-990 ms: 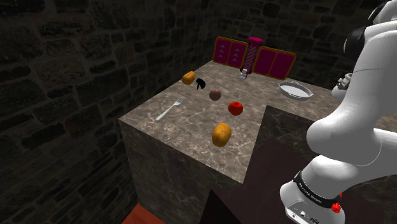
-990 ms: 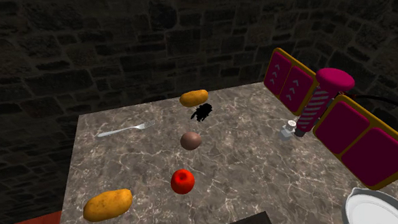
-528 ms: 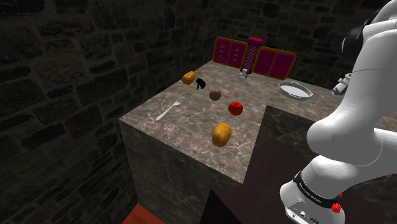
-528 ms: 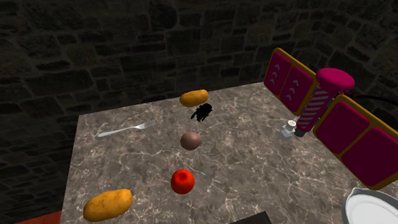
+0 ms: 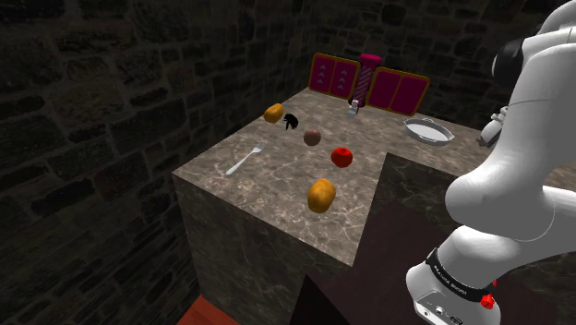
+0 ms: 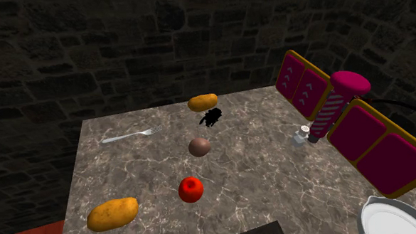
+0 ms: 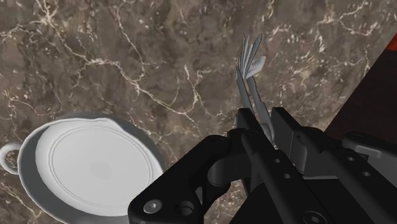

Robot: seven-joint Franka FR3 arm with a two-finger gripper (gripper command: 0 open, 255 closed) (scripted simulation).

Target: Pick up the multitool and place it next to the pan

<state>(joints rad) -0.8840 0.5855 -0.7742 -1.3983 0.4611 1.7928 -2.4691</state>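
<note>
While nothing on the desk (image 5: pixel 277 175) has shifted over the last second, the arm (image 5: pixel 517 166) has swung its elbow up and let the hand sink at the shoulder view's right, toward the desk's back edge where the pan (image 5: pixel 428 131) sits. We read that as the carry nearly over and the set-down starting.

Seen from the wrist, the pan (image 7: pixel 95 165) lies just beside the fingers (image 7: pixel 287 133), which are closed on the multitool (image 7: pixel 249 70). It is a thin grey piece with its blades fanned out past the tips, hanging over bare marble. The desk's edge runs close on the side away from the pan, so we judge the release spot has little room that way.

We cannot tell how high the multitool hangs above the desk. The arm covers most of the hand in the shoulder view, the fingers hide the multitool's lower half, and the pan (image 6: pixel 395 224) is cut off at the second exterior view's corner. Mid-desk, a small black thing (image 6: pixel 211 118) is too dark to name.
</note>
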